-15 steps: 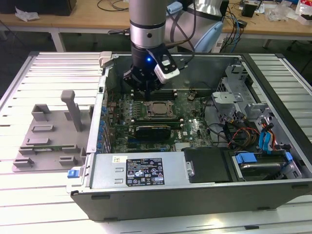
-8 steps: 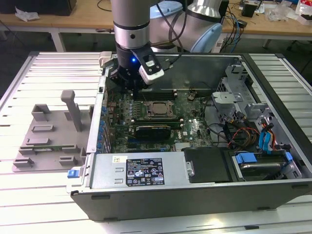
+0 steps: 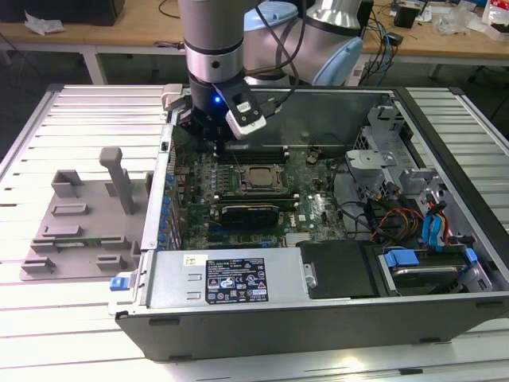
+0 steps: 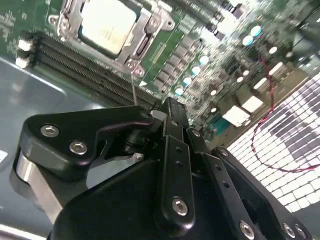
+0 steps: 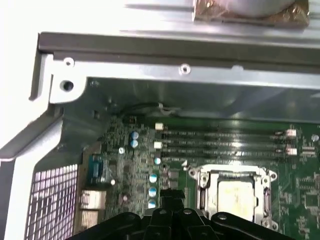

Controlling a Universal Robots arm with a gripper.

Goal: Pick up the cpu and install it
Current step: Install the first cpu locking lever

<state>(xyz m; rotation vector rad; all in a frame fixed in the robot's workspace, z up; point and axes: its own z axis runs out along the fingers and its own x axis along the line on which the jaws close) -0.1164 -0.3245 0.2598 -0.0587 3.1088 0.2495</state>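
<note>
The cpu (image 4: 107, 25) is a silver-grey square lying flat in the motherboard socket, ringed by the socket's metal frame (image 4: 145, 37). It appears in both wrist views, cpu (image 5: 235, 196), and in the exterior view, cpu (image 3: 256, 177), mid-board inside the open computer case. My gripper (image 4: 169, 107) hangs above the board, off to the side of the socket toward the rear panel's perforated grille. Its black fingers are pressed together with nothing between them. In the exterior view my gripper (image 3: 211, 142) is at the board's far edge, apart from the cpu.
Empty memory slots (image 5: 225, 142) run beside the socket near the case wall (image 5: 175, 50). The case also holds a power supply (image 3: 238, 278), a drive cage with blue tabs (image 3: 429, 263) and loose cables (image 3: 382, 215). A grey parts fixture (image 3: 79, 223) lies left of the case.
</note>
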